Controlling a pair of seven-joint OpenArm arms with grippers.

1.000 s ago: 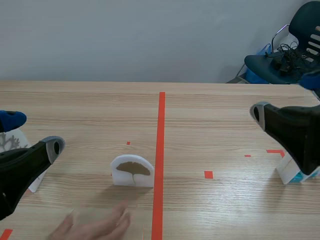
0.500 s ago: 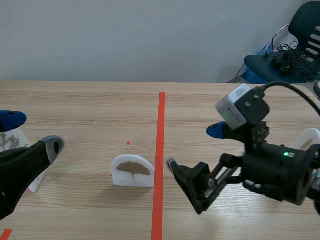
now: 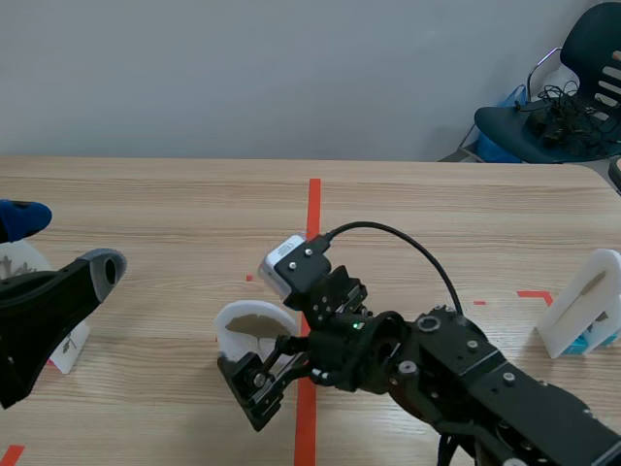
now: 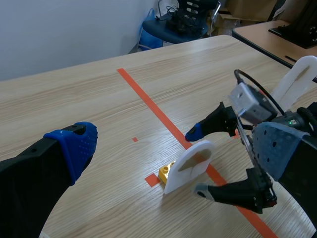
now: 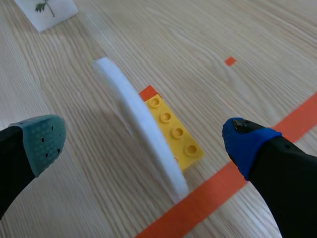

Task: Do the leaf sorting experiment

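Note:
A white arch-shaped card (image 3: pixel 250 322) with a brown fan-shaped leaf on it stands just left of the red centre line, held upright by a yellow brick (image 5: pixel 173 134). My right gripper (image 3: pixel 267 340) reaches in from the right and is open, one finger on each side of the card (image 5: pixel 141 136), touching neither face. In the right wrist view the card is edge-on between the fingers. My left gripper (image 3: pixel 58 245) hangs open at the table's left, well apart from the card (image 4: pixel 190 166).
Beneath the left gripper stands a white card (image 3: pixel 60 349) printed with a small leaf (image 5: pixel 47 7). A second white arch stand (image 3: pixel 582 301) is at the right edge of the table. A chair (image 3: pixel 553 107) stands beyond the far right corner.
The right arm has swung in from the right edge to the leaf card and straddles it. A person's hand at the near edge has withdrawn. The left arm has hardly moved.

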